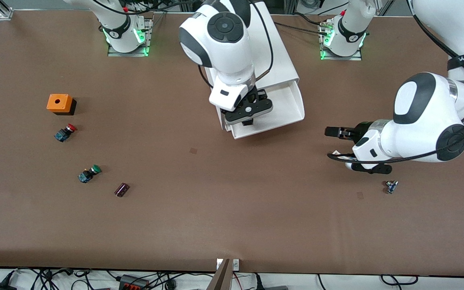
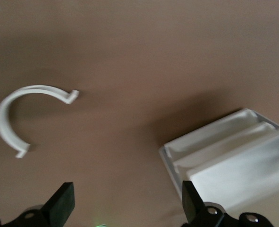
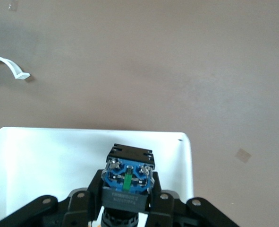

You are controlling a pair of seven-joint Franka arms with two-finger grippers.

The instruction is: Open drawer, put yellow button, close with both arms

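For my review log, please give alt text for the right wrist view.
The right end effector holds a push-button switch with a blue base and black barrel over the open white plastic tray drawer, on the brown table.

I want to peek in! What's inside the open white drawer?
The drawer looks bare where it shows. The right gripper hangs over it, shut on the button; the arm covers part of the floor.

The shallow white plastic top drawer (image 1: 280, 104) stands pulled open. The blue-based, black-barrelled push button (image 3: 128, 182) hangs clamped in the right tool (image 1: 249, 114) over its tray, at six o'clock.
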